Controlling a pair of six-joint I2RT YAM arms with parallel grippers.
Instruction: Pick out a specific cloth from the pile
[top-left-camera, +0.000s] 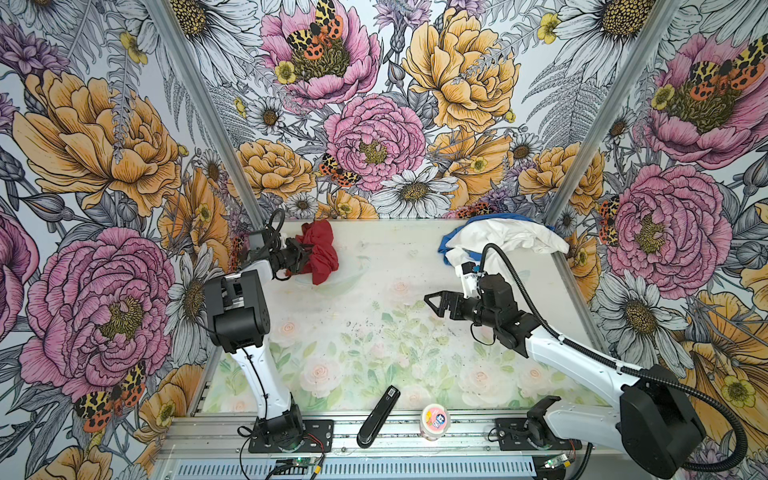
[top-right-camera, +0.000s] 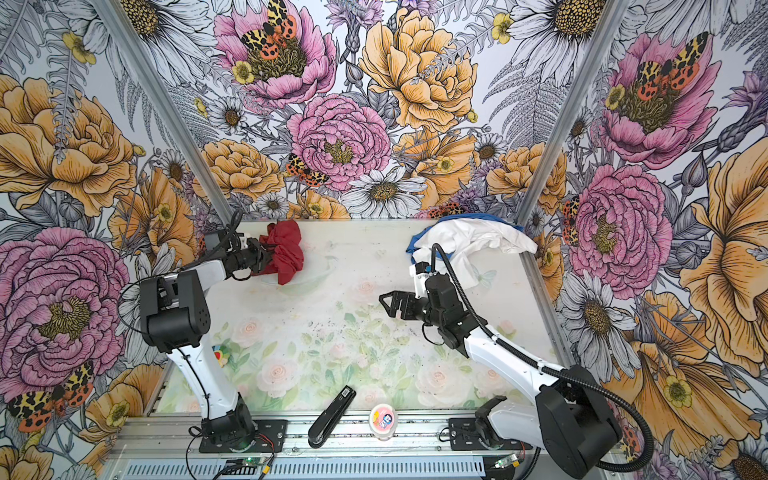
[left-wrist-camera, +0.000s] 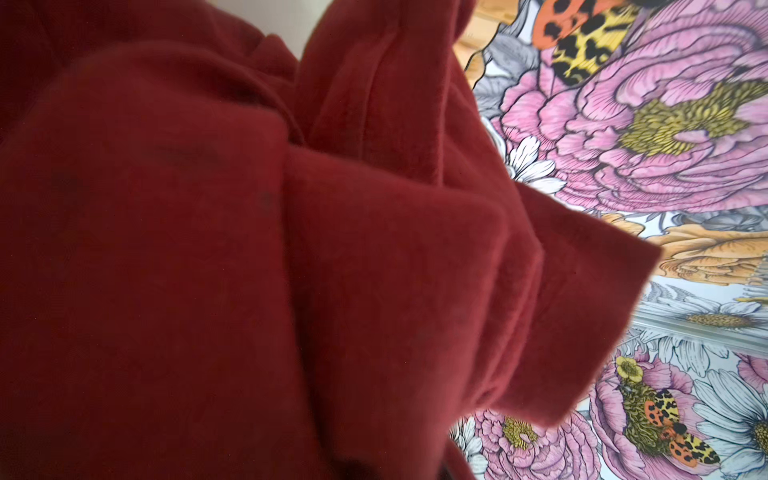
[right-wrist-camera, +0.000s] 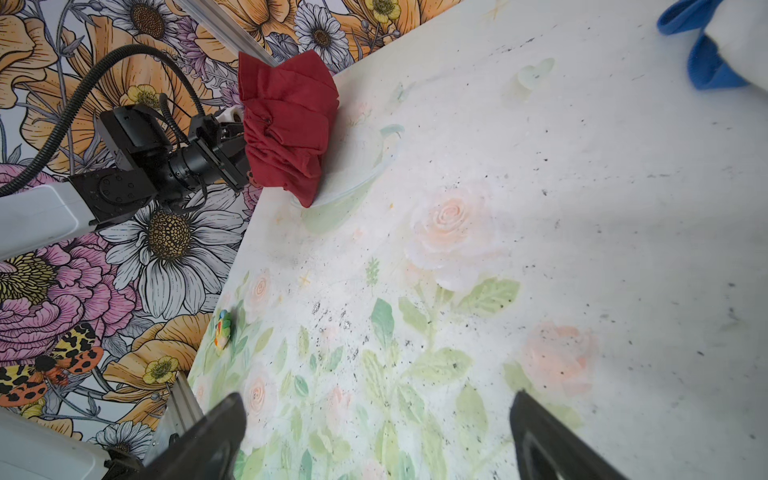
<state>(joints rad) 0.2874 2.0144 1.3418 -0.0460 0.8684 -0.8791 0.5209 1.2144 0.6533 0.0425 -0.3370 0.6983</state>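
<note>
Your left end effector: clamped on the dark red cloth, bunched, well apart from the pile, so nothing drags | your right end effector: jaws wide, empty, near the pile, likely spare.

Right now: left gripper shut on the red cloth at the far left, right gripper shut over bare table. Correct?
Not quite. The right gripper is open: the right wrist view shows its jaws wide apart over bare table. The left gripper is shut on the red cloth at the far left.
</note>
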